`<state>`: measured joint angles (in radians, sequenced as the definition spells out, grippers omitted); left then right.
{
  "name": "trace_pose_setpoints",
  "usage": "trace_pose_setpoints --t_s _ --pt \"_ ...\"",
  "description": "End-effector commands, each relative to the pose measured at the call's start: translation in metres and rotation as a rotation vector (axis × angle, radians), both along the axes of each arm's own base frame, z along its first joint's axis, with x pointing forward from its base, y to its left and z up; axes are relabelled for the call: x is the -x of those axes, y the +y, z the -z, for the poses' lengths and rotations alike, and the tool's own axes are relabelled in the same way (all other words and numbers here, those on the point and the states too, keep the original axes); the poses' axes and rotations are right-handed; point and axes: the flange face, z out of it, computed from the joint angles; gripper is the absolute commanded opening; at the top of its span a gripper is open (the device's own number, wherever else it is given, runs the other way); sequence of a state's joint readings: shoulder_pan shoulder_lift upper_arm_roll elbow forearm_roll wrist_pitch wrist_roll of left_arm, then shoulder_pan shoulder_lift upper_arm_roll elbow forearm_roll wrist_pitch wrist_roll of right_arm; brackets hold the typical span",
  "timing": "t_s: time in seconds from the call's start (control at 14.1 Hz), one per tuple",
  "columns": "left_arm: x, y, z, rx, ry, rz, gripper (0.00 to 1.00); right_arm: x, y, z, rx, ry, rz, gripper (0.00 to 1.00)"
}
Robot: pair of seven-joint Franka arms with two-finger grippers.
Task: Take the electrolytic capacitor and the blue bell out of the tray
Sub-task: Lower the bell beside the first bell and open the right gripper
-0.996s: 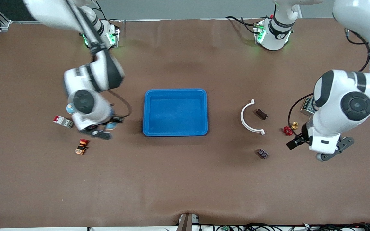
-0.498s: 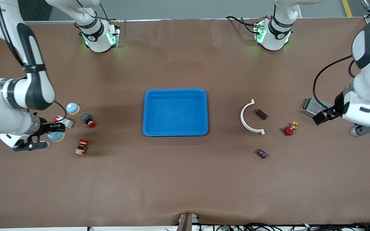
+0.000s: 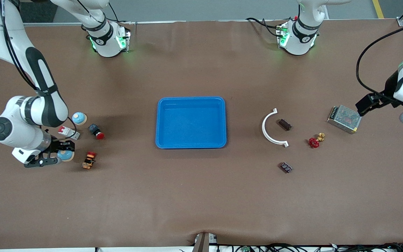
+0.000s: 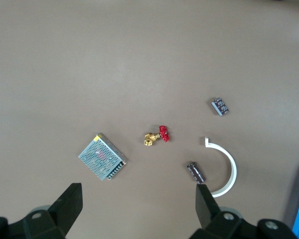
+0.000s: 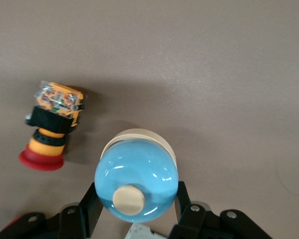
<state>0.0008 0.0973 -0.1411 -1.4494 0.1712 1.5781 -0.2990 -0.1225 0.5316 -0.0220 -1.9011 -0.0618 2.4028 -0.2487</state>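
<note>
Brown table (image 3: 194, 196) across the whole front view. Blue tray (image 3: 191, 144) at its middle, nothing visible inside.

Toward the left arm's end: perforated metal box (image 3: 344, 119), then white curved bracket (image 3: 268, 130) with a small dark cylinder, likely the capacitor (image 3: 285, 124), just beside it inside the curve. Nearer the front camera, small dark chip module (image 3: 285, 167). Between bracket and metal box, red-handled brass valve (image 3: 315, 141). Left tool (image 4: 137, 211) up in the air near the table's edge, close to the metal box, fingers (image 4: 66, 208) set wide apart with nothing between them; in the left wrist view, metal box, valve, capacitor, bracket and module all spread out below.

Toward the right arm's end: right tool (image 3: 59, 149) low over the table, clamped on a blue-domed bell (image 5: 137, 180), one finger at each side of the dome. Orange-and-red push button (image 3: 89, 159) lying just beside that bell. Farther from the front camera, second blue bell (image 3: 79, 118), red-and-white breaker (image 3: 68, 132) and black switch with a red cap (image 3: 96, 131), near one another but apart.
</note>
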Motion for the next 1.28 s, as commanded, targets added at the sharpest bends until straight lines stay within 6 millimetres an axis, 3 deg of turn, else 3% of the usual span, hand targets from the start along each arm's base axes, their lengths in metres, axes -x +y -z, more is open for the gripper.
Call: trace_pose_setpoints --t_s 0.0,0.14,0.36,0.71,0.78,0.85,1.07,1.21 --pt "0.018 0.001 -0.021 0.012 0.021 0.132 1.0 0.006 -0.013 0.009 -0.015 -0.01 -0.015 0.0" --pt "0.032 0.017 -0.036 0.078 0.016 0.128 1.0 0.008 -0.024 0.02 -0.017 -0.015 -0.035 0.0" --pt "0.049 0.006 -0.037 0.131 0.029 0.161 1.0 0.011 -0.037 0.035 -0.019 -0.022 -0.046 0.0" --pt "0.055 0.0 -0.039 0.13 0.037 0.155 1.0 0.013 -0.04 0.041 -0.038 -0.021 -0.022 0.0" --pt "0.055 0.001 -0.039 0.135 0.046 0.163 1.0 0.013 -0.039 0.043 -0.051 -0.022 -0.006 0.3" --pt "0.054 0.0 -0.038 0.137 0.046 0.166 1.0 0.013 -0.04 0.043 -0.052 -0.023 -0.004 0.99" --pt "0.046 -0.002 -0.026 0.131 0.064 0.158 1.0 0.01 -0.033 0.036 -0.05 -0.023 -0.024 1.0" --pt "0.044 -0.001 -0.025 0.125 0.063 0.157 1.0 0.001 -0.03 0.008 -0.042 -0.029 -0.076 1.0"
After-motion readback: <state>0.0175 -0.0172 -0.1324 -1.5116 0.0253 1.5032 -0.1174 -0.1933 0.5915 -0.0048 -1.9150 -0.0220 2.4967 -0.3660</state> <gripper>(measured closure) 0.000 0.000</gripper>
